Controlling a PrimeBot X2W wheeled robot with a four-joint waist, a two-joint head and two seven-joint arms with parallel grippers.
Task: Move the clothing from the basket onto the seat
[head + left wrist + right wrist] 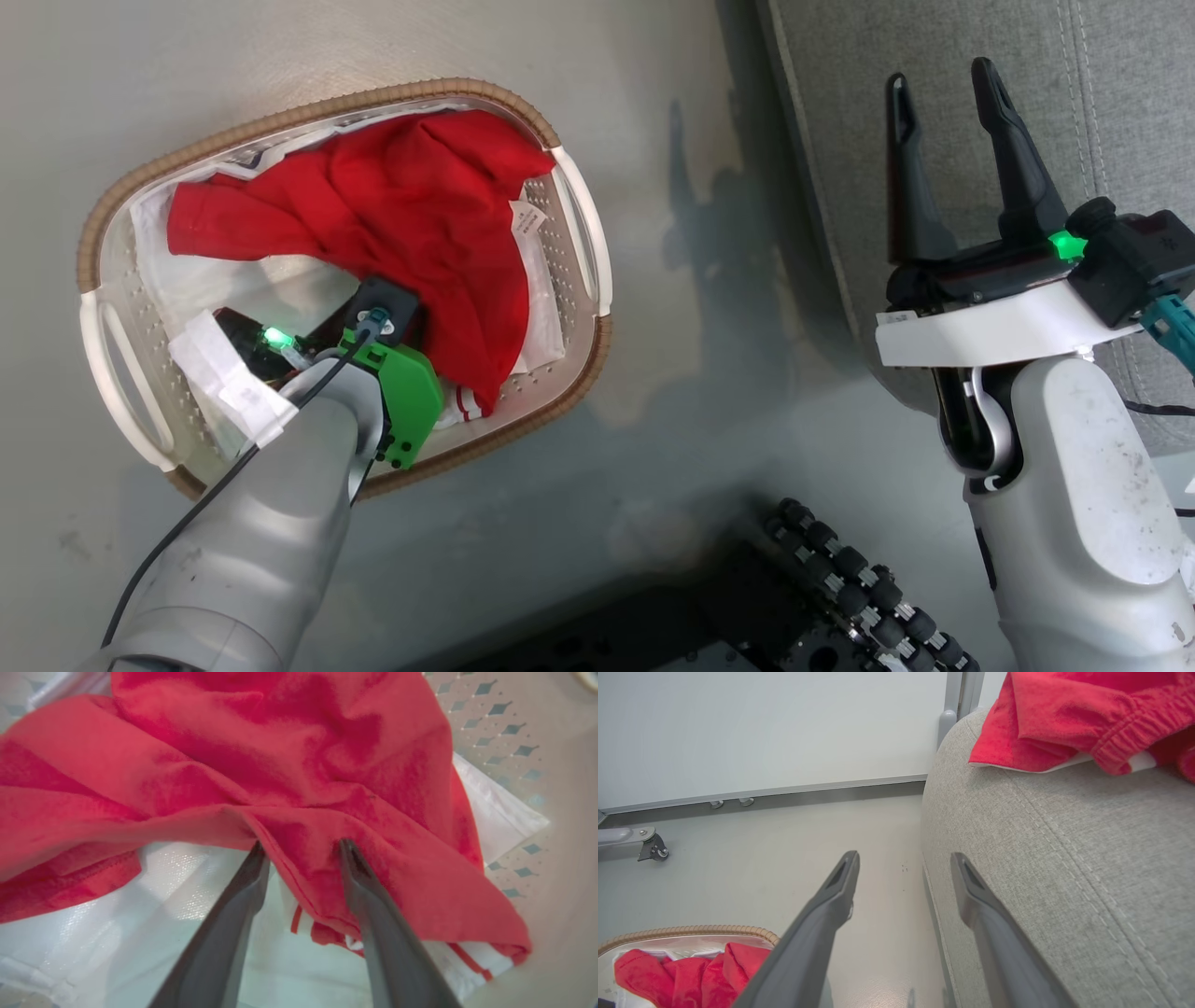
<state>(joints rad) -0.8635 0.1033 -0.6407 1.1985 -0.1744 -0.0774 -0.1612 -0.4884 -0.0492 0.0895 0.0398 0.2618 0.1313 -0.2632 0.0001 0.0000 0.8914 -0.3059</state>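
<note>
While the cream oval basket (581, 233) holds a crumpled red garment (411, 196) over a white liner sheet (177, 280), a second red garment (1064, 714), cut off at the view's top edge, lies on the grey seat (1064, 868). The left gripper (301, 847) reaches into the basket, fingers parted with a fold of red cloth between their tips. The right gripper (941, 82) hovers spread and empty at the seat's edge.
</note>
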